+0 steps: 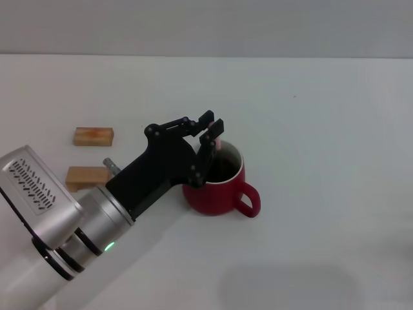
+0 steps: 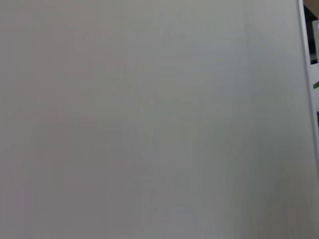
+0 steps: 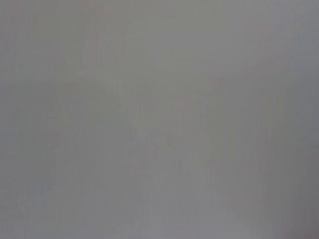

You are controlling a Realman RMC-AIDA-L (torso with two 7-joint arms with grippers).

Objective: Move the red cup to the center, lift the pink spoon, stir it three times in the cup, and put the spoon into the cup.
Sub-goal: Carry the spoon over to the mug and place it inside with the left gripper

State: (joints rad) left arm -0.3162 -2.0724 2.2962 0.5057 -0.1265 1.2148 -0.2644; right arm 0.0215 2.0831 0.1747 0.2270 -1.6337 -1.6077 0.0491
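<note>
One tool, the left tool (image 1: 211, 128), pinches the pink spoon (image 1: 219, 144) over the red cup (image 1: 216, 184); stirring seems underway, releasing comes next.

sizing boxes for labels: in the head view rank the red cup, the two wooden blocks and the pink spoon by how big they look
1. red cup
2. the two wooden blocks: look alike, nearer one partly hidden by the left gripper's arm
3. pink spoon: only a sliver shows

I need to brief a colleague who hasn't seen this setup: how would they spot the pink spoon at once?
On the white table find the red cup, the largest object, near the centre. The left gripper hangs over its rim, fingers closed on the pink spoon: a thin pale pink stick pointing down into the cup, unlike the two wooden blocks lying flat to the left.
</note>
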